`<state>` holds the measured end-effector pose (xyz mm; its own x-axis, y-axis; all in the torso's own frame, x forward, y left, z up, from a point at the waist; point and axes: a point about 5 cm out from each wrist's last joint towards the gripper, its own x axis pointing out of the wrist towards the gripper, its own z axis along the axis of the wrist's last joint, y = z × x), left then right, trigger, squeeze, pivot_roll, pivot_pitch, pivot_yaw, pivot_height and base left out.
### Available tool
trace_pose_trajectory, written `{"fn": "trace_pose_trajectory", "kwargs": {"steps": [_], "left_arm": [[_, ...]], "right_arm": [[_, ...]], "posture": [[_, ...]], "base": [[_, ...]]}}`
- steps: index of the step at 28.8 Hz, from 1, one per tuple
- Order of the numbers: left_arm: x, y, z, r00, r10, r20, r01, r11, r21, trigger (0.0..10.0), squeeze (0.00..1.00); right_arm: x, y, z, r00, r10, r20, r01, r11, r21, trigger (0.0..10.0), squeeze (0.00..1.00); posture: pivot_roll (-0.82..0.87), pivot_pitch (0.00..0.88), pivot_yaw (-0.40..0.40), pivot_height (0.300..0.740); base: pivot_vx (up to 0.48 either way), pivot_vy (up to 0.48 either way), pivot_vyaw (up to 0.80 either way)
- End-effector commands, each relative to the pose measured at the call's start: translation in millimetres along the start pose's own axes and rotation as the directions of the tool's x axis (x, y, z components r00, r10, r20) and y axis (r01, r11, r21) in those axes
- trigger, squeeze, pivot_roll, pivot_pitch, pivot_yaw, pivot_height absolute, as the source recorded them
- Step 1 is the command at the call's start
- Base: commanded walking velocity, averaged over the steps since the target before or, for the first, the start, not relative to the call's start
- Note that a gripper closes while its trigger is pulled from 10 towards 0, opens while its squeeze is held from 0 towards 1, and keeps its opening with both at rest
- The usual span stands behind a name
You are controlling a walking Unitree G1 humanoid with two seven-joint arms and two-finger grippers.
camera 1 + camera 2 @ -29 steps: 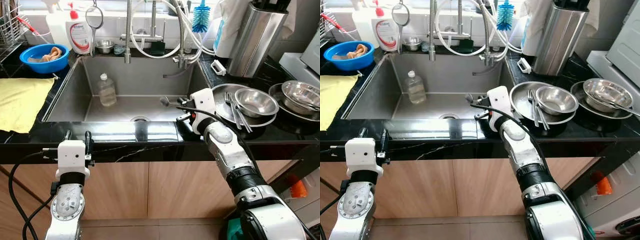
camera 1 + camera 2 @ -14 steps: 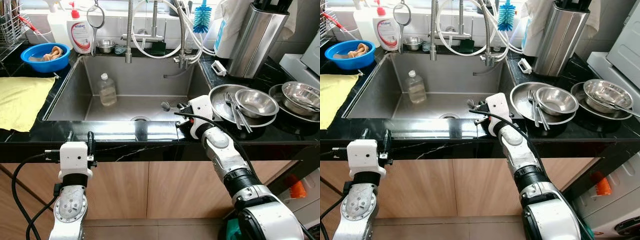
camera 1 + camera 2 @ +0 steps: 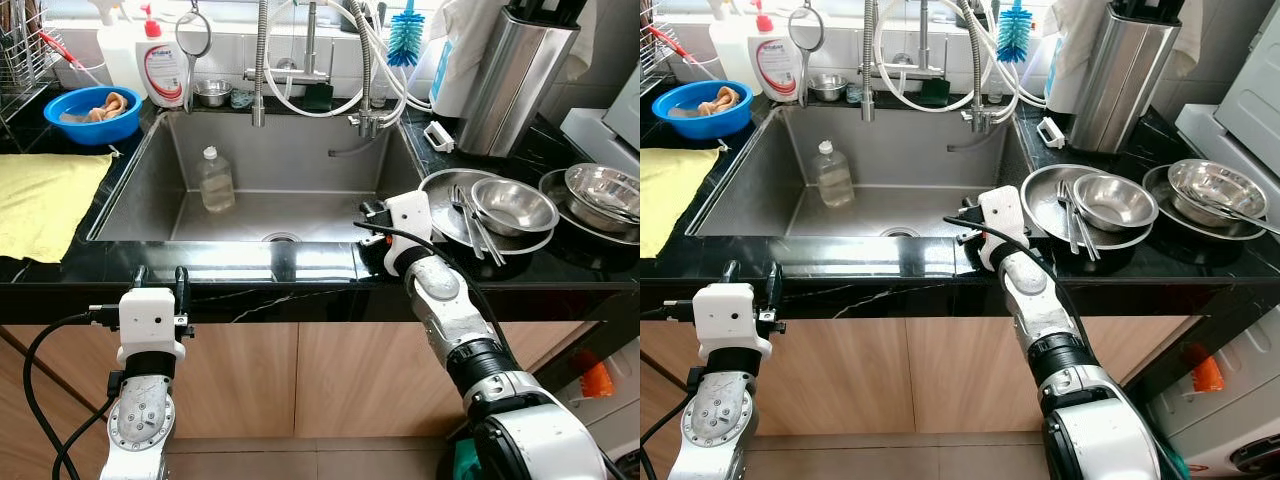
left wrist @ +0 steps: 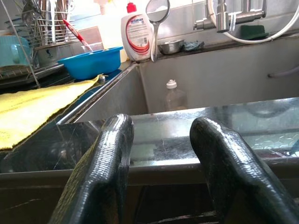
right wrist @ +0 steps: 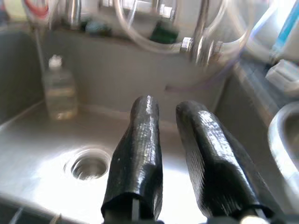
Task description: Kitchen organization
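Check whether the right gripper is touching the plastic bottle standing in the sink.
Apart. In the left eye view the right gripper sits at the sink's front right corner, while the plastic bottle stands against the back wall, bare steel between them.

Brushed steel sink (image 3: 150, 190), glossy black counter (image 3: 300, 265), yellow cloth (image 3: 40, 200)

The right pincer (image 3: 368, 222) sits at the sink's (image 3: 140, 185) near right edge, seemingly empty; a bottle (image 3: 215, 179) stands inside, left.
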<state>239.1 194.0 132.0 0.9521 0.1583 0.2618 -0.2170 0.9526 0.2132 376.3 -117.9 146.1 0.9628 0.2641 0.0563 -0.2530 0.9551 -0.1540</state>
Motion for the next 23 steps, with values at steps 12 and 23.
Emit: {"fn": "trace_pose_trajectory", "kwargs": {"steps": [12,23], "left_arm": [[3.5,-4.4,-5.0,1.000,-0.027,-0.016,0.027,1.000,0.001,10.0,0.00],[5.5,-7.2,-7.3,0.999,-0.027,-0.018,0.027,1.000,-0.002,10.0,0.00]], "right_arm": [[-70.6,-4.9,10.2,0.986,-0.020,0.165,0.040,0.992,-0.117,10.0,0.00],[-104.9,-22.5,-22.2,0.991,-0.133,0.018,0.134,0.985,-0.110,10.0,1.00]], "posture": [[-0.06,0.000,-0.049,0.740],[-0.06,0.000,-0.062,0.740]], "base": [[0.000,0.000,0.00],[0.000,0.000,0.00]]}}
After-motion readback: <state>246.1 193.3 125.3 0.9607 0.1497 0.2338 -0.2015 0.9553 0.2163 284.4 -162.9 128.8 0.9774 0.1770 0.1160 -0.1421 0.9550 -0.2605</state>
